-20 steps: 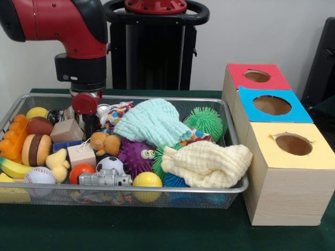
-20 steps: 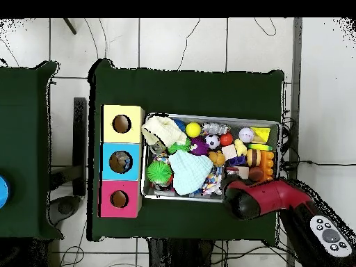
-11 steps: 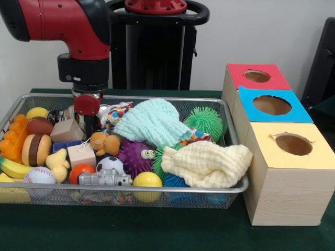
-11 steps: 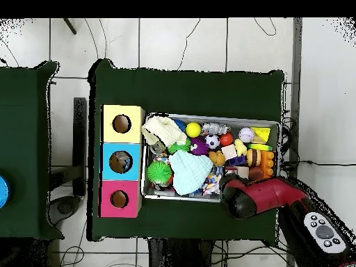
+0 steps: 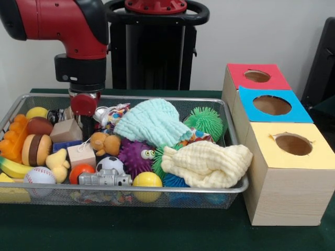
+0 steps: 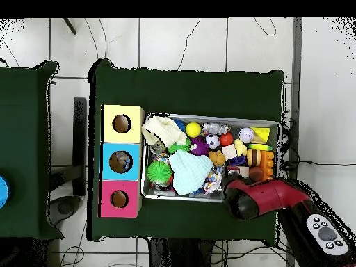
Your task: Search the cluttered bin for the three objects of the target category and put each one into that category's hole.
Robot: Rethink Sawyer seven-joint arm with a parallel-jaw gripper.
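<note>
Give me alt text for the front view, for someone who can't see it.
A red arm reaches down into the far left of a wire bin crowded with toys, balls and two cloths. Beside the bin stand three boxes with red, blue and yellow holed tops.

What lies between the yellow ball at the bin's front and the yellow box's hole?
In the front view, the yellow cloth and the bin's wall lie between the ball and the hole.

- The red arm (image 5: pixel 78 31) has drifted back toward 9 o'clock in the front view after a brief nudge toward 3 o'clock.
- The tool (image 5: pixel 86 117) stays at the same height over the wire bin (image 5: pixel 230 157).
</note>
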